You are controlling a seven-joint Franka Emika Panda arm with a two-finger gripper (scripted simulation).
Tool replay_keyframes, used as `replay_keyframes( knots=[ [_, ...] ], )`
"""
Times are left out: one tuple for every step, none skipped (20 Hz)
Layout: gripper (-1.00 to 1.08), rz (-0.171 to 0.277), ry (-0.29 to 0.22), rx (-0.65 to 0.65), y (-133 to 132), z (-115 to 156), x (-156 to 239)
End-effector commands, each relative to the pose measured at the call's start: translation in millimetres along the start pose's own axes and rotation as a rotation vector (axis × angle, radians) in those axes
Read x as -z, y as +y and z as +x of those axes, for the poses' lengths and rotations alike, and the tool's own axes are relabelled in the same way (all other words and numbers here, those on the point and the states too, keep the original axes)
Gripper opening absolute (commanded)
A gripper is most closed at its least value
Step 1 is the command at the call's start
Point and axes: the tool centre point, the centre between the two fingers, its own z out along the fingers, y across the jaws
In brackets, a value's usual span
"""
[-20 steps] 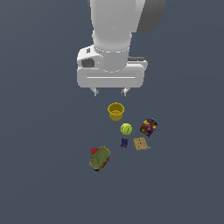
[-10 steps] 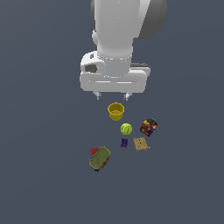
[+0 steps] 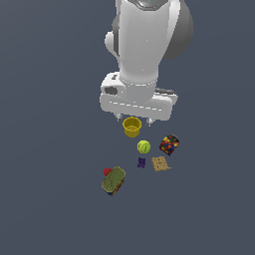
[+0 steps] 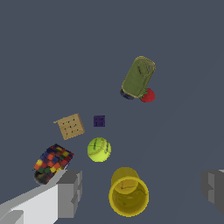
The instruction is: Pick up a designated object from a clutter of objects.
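Note:
The designated tan square block (image 3: 160,163) lies flat on the floor, beside the tiny purple piece (image 3: 141,162) and below the yellow-green ball (image 3: 144,147) in the picture. It also shows in the wrist view (image 4: 70,126). My gripper (image 3: 133,119) is open and empty. It hangs above the yellow cup (image 3: 132,127), well apart from the tan square. In the wrist view the gripper (image 4: 142,190) straddles the cup (image 4: 128,191), with one finger (image 4: 70,192) next to the dark speckled packet (image 4: 52,162).
The speckled packet (image 3: 169,144) lies right of the ball in the exterior view. The olive-green tin (image 3: 113,180) with a small red piece (image 3: 107,172) beside it lies toward the exterior view's lower left. The ball (image 4: 99,149) and purple piece (image 4: 99,121) lie close to the tan square.
The arm and open gripper have shifted a little to the exterior view's right and down, closer over the yellow cup. The objects have not moved.

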Motion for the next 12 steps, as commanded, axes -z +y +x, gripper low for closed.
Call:
replay_keyframes(
  knots=[
    [1.0, 0.002, 0.0, -0.055, -7.2, 2.9, -9.3],
    [1.0, 0.003, 0.0, -0.076, -10.1, 4.0, -13.0],
    [1.0, 0.004, -0.001, -0.098, -12.9, 5.0, -16.8],
    [1.0, 0.005, -0.001, -0.119, -15.8, 6.0, -20.5],
    [1.0, 0.005, -0.001, -0.141, -18.6, 6.9, -24.3],
    [1.0, 0.006, -0.001, -0.163, -21.5, 7.9, -28.1],
    [1.0, 0.007, -0.001, -0.184, -24.3, 8.7, -31.9],
    [1.0, 0.007, -0.002, -0.206, -27.2, 9.6, -35.7],
    [1.0, 0.008, -0.002, -0.228, -30.1, 10.3, -39.5],
    [1.0, 0.009, -0.002, -0.249, -32.9, 11.1, -43.4],
    [1.0, 0.01, -0.002, -0.271, -35.7, 11.8, -47.3],
    [1.0, 0.01, -0.003, -0.293, -38.6, 12.4, -51.1]
  ],
)
